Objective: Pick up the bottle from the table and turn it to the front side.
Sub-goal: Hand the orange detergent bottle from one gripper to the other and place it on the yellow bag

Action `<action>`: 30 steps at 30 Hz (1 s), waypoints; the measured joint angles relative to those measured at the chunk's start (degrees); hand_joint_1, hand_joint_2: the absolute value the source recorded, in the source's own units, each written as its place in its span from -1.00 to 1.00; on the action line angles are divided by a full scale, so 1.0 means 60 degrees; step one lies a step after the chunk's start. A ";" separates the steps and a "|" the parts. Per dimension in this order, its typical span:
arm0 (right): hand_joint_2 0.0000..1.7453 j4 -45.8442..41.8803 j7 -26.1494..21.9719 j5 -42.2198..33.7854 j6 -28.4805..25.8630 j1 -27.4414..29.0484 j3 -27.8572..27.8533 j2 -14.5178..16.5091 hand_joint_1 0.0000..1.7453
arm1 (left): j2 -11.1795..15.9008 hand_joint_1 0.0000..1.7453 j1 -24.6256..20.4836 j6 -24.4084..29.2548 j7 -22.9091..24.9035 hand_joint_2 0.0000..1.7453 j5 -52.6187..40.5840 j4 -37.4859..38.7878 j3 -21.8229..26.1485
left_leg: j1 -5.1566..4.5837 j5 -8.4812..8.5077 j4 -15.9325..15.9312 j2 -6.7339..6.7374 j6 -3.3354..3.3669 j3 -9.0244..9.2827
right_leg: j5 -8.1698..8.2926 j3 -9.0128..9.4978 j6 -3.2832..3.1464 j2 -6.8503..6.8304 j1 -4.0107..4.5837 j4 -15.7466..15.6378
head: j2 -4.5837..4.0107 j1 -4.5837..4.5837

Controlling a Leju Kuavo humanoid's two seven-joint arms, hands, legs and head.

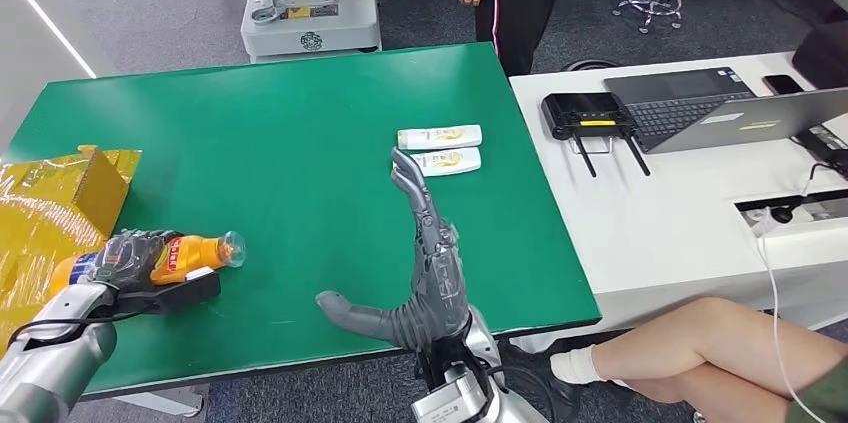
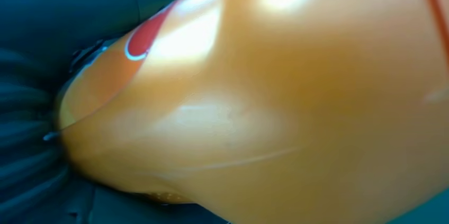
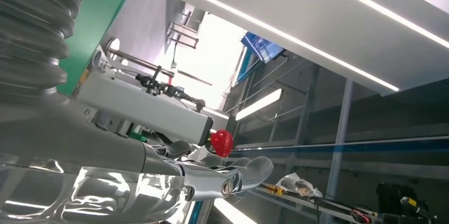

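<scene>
The left hand (image 1: 128,259) wraps the orange bottle (image 1: 185,254) so that much of its body and label is hidden under the fingers; the left wrist view gives just a blurred orange surface (image 2: 275,107). The bottle lies on its side in that grasp at the near left corner of the green desk (image 1: 290,153), clear cap toward the desk's middle. The right hand (image 1: 425,263) is empty, fingers straight and spread, raised at the near edge.

the left hand (image 1: 128,256) hides much of the bottle (image 1: 185,255); the wrist view shows its orange body blurred, label unreadable.
</scene>
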 joint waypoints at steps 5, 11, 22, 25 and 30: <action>1.00 0.0076 -0.0017 -0.0121 0.0083 -0.0069 0.0078 0.0000 -1.00 | 0.0250 1.00 -0.0012 0.0038 0.0151 1.00 -0.0260 0.0012 0.0000 | 0.0001 0.0004 -0.0007 0.0000 -0.0008 0.0009 | -0.0006 0.0002 -0.0011 0.0000 0.0001 0.0003 | 0.0000 -0.0002; 1.00 0.0157 -0.0092 -0.0218 0.0086 -0.0110 0.0116 0.0000 -1.00 | 0.0451 1.00 -0.0037 0.0027 0.0277 1.00 -0.0636 0.0023 0.0000 | 0.0001 0.0007 -0.0015 -0.0001 -0.0015 0.0014 | -0.0008 0.0000 -0.0019 0.0001 0.0001 0.0008 | 0.0000 0.0001; 1.00 0.0172 -0.0147 -0.0339 0.0064 -0.0129 0.0238 0.0000 -1.00 | 0.0630 1.00 -0.0089 0.0186 0.0403 1.00 -0.1197 0.0036 0.0000 | 0.0001 0.0002 -0.0016 0.0000 -0.0025 0.0015 | -0.0012 -0.0002 -0.0030 -0.0002 0.0001 0.0010 | 0.0000 0.0000; 1.00 0.0171 -0.0153 -0.0342 0.0034 -0.0128 0.0241 0.0000 -1.00 | 0.0626 1.00 -0.0099 0.0200 0.0408 1.00 -0.1288 0.0036 0.0000 | 0.0001 0.0002 -0.0016 0.0000 -0.0025 0.0015 | -0.0012 -0.0003 -0.0030 -0.0002 0.0000 0.0010 | 0.0000 -0.0001; 1.00 0.0168 -0.0157 -0.0346 -0.0062 -0.0119 0.0248 0.0000 -1.00 | 0.0604 1.00 -0.0167 0.0050 0.0582 1.00 -0.1495 0.0040 0.0000 | 0.0001 0.0002 -0.0016 0.0001 -0.0025 0.0015 | -0.0012 -0.0005 -0.0030 -0.0001 0.0000 0.0010 | 0.0000 -0.0001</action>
